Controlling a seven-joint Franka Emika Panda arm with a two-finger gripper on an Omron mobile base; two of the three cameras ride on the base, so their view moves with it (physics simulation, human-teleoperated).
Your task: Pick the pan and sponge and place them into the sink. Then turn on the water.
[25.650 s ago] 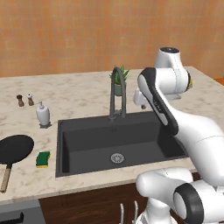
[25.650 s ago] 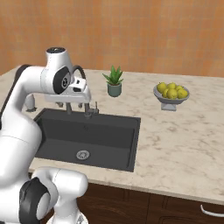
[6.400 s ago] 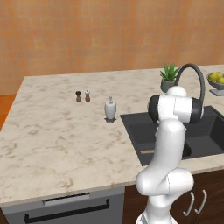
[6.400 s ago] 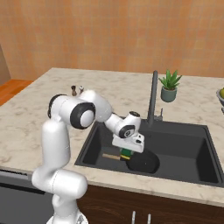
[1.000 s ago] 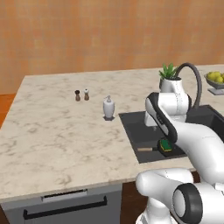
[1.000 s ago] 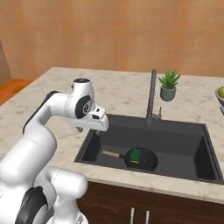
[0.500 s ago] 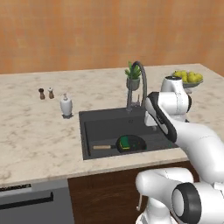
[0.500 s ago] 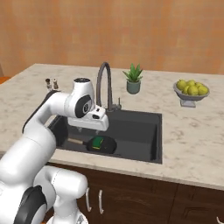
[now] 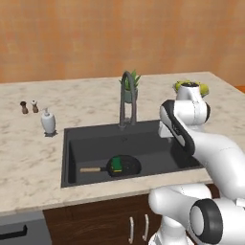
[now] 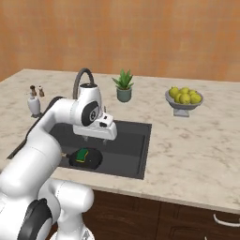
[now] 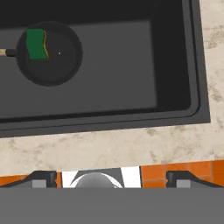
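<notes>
In the left base view, the pan [image 9: 125,166] lies low in the sink [image 9: 72,143] at frame centre, the sponge [image 9: 116,164] on it. In the right base view, the gripper [image 10: 99,139] hangs at centre-left over the basin. In the hand view, its fingertips [image 11: 43,178] stand wide apart, empty, with pan and sponge at upper left.

A round black frying pan with a light wooden handle [image 9: 123,165] lies inside the dark grey rectangular sink [image 9: 72,143], left of the white robot arm [image 9: 184,125]. A small green-topped sponge [image 9: 116,164] rests in the pan. The sink's dark arched faucet [image 9: 127,98] stands at its back rim.
</notes>
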